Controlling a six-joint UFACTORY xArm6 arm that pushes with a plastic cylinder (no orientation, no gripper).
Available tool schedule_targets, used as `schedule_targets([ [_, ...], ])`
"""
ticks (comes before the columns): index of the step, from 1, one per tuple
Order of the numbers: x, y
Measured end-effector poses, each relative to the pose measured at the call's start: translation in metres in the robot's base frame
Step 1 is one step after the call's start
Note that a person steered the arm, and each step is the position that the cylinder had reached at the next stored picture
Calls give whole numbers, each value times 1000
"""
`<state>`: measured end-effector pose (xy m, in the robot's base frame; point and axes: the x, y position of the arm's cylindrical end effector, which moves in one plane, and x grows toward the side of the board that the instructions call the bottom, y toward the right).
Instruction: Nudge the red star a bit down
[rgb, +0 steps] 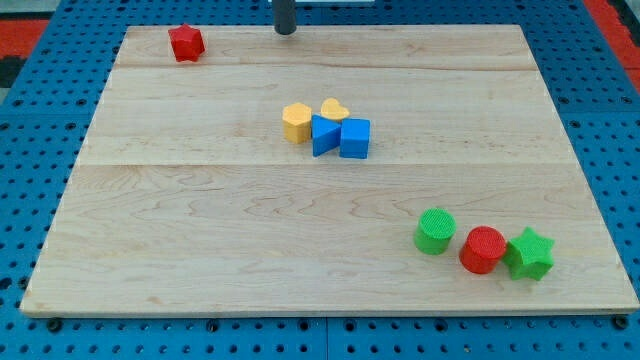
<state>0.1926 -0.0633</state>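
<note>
1. At the board's top edge, near its middle, my tip (286, 31) rests, a bare rod touching no block.
2. Red star (186, 43) sits in the top-left corner, well apart from the tip.
3. Yellow and blue blocks cluster mid-board.
4. Green and red blocks sit bottom-right.

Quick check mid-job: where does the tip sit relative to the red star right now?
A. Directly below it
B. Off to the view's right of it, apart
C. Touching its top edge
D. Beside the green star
B: my tip stands near the board's top edge, well to the view's right of the red star, with bare wood between them.
</note>
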Motion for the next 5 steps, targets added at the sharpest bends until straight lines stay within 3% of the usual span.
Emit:
schedule_targets([
  [5, 7, -100],
])
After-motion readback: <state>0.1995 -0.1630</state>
